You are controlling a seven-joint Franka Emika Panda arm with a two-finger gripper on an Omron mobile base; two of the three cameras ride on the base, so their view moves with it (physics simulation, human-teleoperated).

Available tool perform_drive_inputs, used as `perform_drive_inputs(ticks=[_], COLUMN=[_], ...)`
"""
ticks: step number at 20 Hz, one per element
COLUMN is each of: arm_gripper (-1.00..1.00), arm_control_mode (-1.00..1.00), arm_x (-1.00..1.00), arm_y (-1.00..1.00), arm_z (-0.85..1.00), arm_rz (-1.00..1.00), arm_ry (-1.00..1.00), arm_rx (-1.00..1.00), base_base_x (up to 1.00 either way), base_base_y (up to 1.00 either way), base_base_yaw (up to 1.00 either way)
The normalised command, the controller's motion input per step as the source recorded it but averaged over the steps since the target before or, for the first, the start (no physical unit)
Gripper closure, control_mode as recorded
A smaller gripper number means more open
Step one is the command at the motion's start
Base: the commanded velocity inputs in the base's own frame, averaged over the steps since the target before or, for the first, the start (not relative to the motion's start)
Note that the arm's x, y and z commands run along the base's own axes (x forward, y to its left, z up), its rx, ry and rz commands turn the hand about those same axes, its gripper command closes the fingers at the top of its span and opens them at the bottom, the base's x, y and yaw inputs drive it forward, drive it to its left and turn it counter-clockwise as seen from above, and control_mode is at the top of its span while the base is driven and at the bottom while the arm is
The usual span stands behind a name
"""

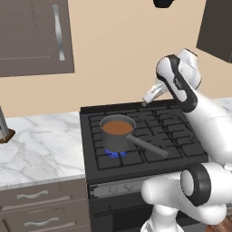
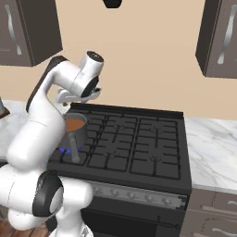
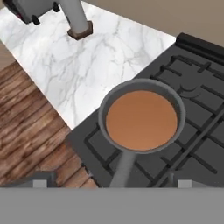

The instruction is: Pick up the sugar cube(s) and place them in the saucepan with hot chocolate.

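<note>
Directly below the hand sits the saucepan (image 3: 142, 120), on the front left burner of the stove (image 1: 181, 131), over a blue flame; it is full of brown liquid with nothing visibly floating on it. Its handle (image 1: 147, 146) runs from the pan toward the stove's front edge, angled a little to the robot's right, so the long axis points back at the base. The gripper (image 1: 146, 100) hangs above the stove, near its back edge in the left base view, with the jaws spread wide and nothing between them. The cube cannot be made out in any of the views: not on the marble counter (image 1: 41, 145) left of the stove, not on the grates, not in the fingers. Which way it lies from the gripper therefore cannot be told; it may already be under the liquid, but that is only a guess.
</note>
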Motion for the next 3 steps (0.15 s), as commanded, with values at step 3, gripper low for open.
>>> perform_drive_inputs(ticks=[3], arm_gripper=[-1.0], arm_control_mode=[-1.0], arm_x=[-0.95], arm_y=[0.0], arm_z=[0.0], arm_rz=[0.02], arm_ry=[0.0], arm_rx=[0.01], base_base_x=[0.0], base_base_y=[0.0], base_base_yaw=[0.0])
